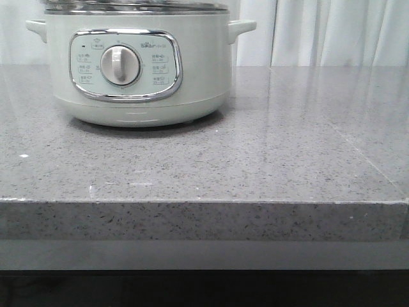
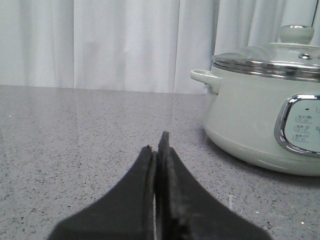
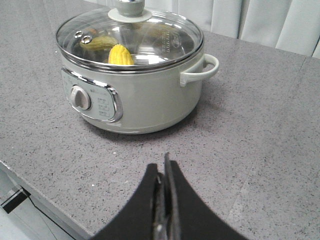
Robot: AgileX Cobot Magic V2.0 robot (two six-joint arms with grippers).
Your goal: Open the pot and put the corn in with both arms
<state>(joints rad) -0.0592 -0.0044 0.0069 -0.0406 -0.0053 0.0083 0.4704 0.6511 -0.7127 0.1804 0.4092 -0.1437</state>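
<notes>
The left gripper (image 2: pixel 159 150) has its two dark fingers pressed together with nothing between them, hovering well above the counter (image 2: pixel 75 150) and off to the pot's left side. The right gripper (image 3: pixel 164 172) is likewise closed and empty, its tips meeting in a thin seam, and it sits higher on the pot's right, looking down at the lid. Neither touches anything. Both read as parked clear of the cooker, a sensible stance once work is done or before it begins.

Outward from the fingers, the pot (image 3: pixel 135 95) stands on the counter toward its back, its dial (image 1: pixel 119 65) facing the front edge. Its glass lid (image 3: pixel 165 42) is seated flat in the steel rim, with the knob (image 3: pixel 131 6) upright in the centre. Through the glass, in the right wrist view, the corn (image 3: pixel 120 55) shows as a yellow cob lying inside the pot, near the wall above the control panel; a duller greenish shape beside it may be its reflection or another item, and I cannot tell which. The front view cuts the lid off, so the corn is not seen there.

Judging by this, the corn is already in and the lid is back on, so the task looks essentially finished. Little could go wrong now short of an arm brushing a handle (image 3: pixel 202 70).
</notes>
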